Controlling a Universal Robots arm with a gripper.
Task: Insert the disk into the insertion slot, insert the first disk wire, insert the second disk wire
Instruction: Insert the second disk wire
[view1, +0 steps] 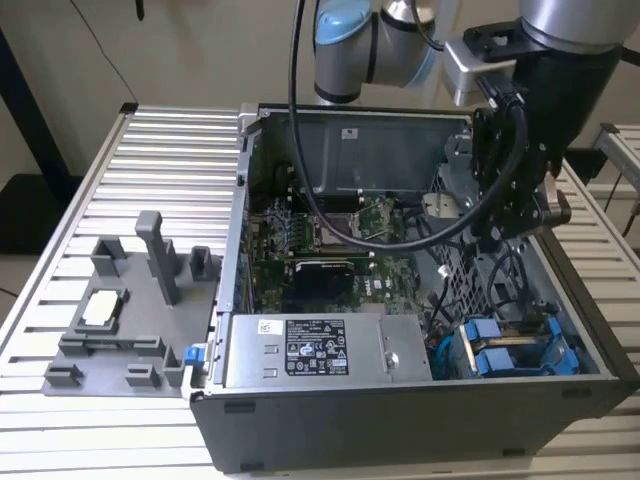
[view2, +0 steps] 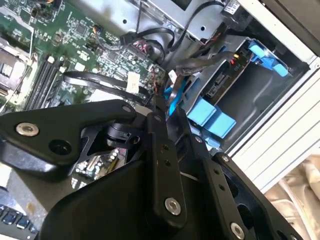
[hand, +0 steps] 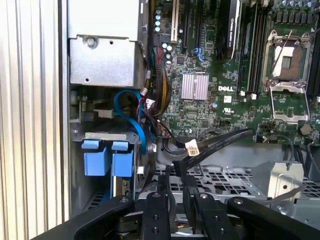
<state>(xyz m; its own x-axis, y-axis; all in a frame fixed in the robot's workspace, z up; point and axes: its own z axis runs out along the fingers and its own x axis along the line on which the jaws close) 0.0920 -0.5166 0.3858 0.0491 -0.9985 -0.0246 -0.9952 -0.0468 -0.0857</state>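
Note:
The disk, in its blue carrier, lies inside the insertion slot at the case corner on the exterior view's right. Its blue tabs also appear in both wrist views. My gripper hangs over the perforated metal wall of the bay, up and back from the disk. Its fingers stand part open, by a flat black disk wire with a white tag. In the second wrist view the wire runs out from beside the gripper over the green board.
A silver power-supply box with a label fills the case front. The green motherboard lies behind it, and cable bundles crowd the space beside the bay. A grey fixture stands on the slatted table at the exterior view's left.

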